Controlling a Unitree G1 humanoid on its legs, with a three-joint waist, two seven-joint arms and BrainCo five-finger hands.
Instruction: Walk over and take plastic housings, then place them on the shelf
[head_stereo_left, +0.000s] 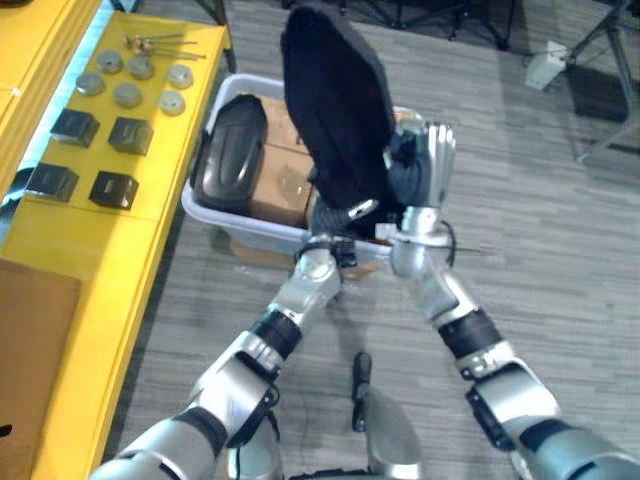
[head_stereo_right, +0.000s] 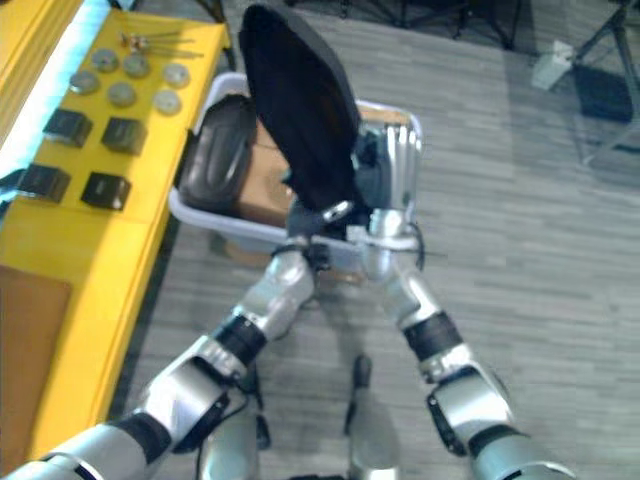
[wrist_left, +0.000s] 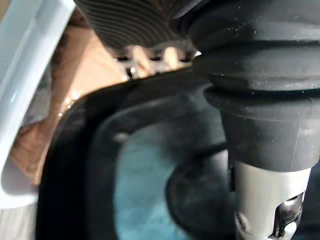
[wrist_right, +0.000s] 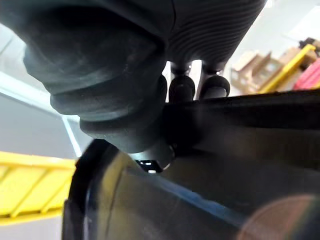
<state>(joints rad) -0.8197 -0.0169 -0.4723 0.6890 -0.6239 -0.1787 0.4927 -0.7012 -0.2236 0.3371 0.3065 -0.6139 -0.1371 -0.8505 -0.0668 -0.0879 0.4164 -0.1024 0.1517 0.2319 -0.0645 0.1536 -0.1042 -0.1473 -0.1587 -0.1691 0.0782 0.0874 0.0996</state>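
Note:
A large black plastic housing (head_stereo_left: 335, 110) stands nearly upright in the air above a white bin (head_stereo_left: 240, 228) on the floor, carried between my two hands. My right hand (head_stereo_left: 428, 160) presses flat against its right side, fingers straight, and is nearly shut on it. My left hand (head_stereo_left: 335, 218) sits at the housing's lower left edge, mostly behind it. In the left wrist view the housing's hollow inner face (wrist_left: 150, 165) lies close below the hand's ribbed cover (wrist_left: 140, 25). A second black housing (head_stereo_left: 228, 155) lies in the left part of the bin.
A long yellow shelf surface (head_stereo_left: 70, 240) runs along my left, bearing small black boxes (head_stereo_left: 75, 127), grey round discs (head_stereo_left: 127, 95) and a brown board (head_stereo_left: 30, 340). Cardboard (head_stereo_left: 280, 190) lies in the bin. Stand legs (head_stereo_left: 610, 140) and a white box (head_stereo_left: 545, 65) are at far right.

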